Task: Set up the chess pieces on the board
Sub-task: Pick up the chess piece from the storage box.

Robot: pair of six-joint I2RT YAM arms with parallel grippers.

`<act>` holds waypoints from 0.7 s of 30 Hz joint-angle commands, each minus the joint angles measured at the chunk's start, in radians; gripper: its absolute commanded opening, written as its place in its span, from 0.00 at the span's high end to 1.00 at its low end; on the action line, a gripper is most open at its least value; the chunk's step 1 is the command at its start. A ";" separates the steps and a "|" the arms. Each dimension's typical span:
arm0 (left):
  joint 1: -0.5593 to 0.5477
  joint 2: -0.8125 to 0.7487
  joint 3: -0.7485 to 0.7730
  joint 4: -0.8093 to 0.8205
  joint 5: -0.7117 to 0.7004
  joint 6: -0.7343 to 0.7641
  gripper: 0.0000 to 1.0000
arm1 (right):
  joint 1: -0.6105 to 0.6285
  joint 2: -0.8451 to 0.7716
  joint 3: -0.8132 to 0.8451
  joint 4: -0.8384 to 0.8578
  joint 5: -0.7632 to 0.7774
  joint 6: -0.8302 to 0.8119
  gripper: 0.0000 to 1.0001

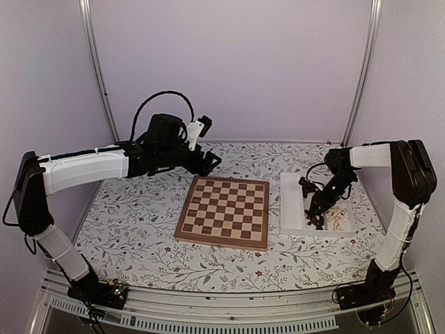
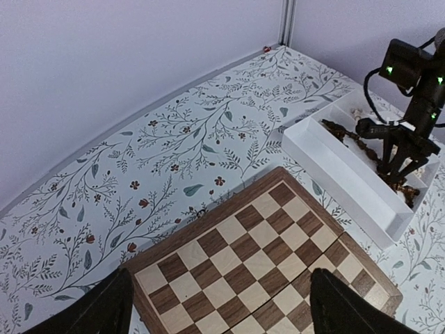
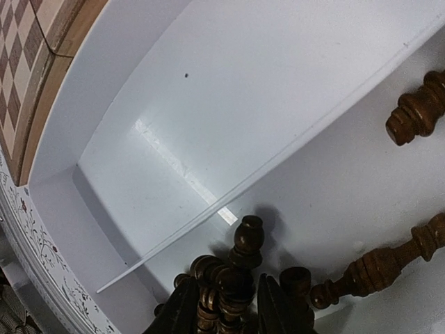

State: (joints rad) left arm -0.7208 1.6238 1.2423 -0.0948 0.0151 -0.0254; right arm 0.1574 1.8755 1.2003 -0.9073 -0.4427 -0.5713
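Right of the bare board [image 1: 224, 212], in the tray [image 1: 290, 202], the right gripper [image 3: 226, 309] straddles dark chess pieces [image 3: 245, 240], jaws narrow, grip unclear; light, smooth, tippy, so pinch the waist. Farther, the left gripper [image 2: 222, 306] gapes wide

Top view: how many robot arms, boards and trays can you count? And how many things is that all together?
Arms: 2 (left arm, right arm)
Board: 1
Tray: 1
Total: 4
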 commanded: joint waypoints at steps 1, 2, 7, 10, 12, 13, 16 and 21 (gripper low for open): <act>-0.017 0.016 0.028 -0.011 0.004 0.016 0.10 | 0.009 0.035 0.038 0.012 -0.005 0.009 0.69; -0.018 0.017 0.029 -0.012 0.005 0.018 0.10 | 0.008 0.038 0.042 0.012 -0.007 0.010 0.69; -0.020 0.020 0.030 -0.014 0.010 0.018 0.10 | 0.010 0.058 0.047 0.018 -0.019 0.011 0.70; -0.021 0.022 0.031 -0.016 0.014 0.019 0.10 | 0.013 0.070 0.049 0.018 -0.036 0.011 0.72; -0.022 0.024 0.031 -0.018 0.015 0.019 0.10 | 0.016 0.073 0.050 0.015 -0.044 0.011 0.77; -0.022 0.025 0.032 -0.019 0.016 0.020 0.10 | 0.016 0.074 0.050 0.014 -0.046 0.010 0.79; -0.023 0.028 0.033 -0.020 0.016 0.022 0.10 | 0.016 0.062 0.050 0.013 -0.049 0.006 0.83; -0.025 0.030 0.036 -0.024 0.020 0.024 0.10 | 0.017 0.005 0.044 0.001 -0.044 0.001 0.87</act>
State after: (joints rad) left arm -0.7277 1.6390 1.2449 -0.1040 0.0193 -0.0128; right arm 0.1654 1.9251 1.2373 -0.9047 -0.4839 -0.5629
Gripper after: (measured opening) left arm 0.899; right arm 0.138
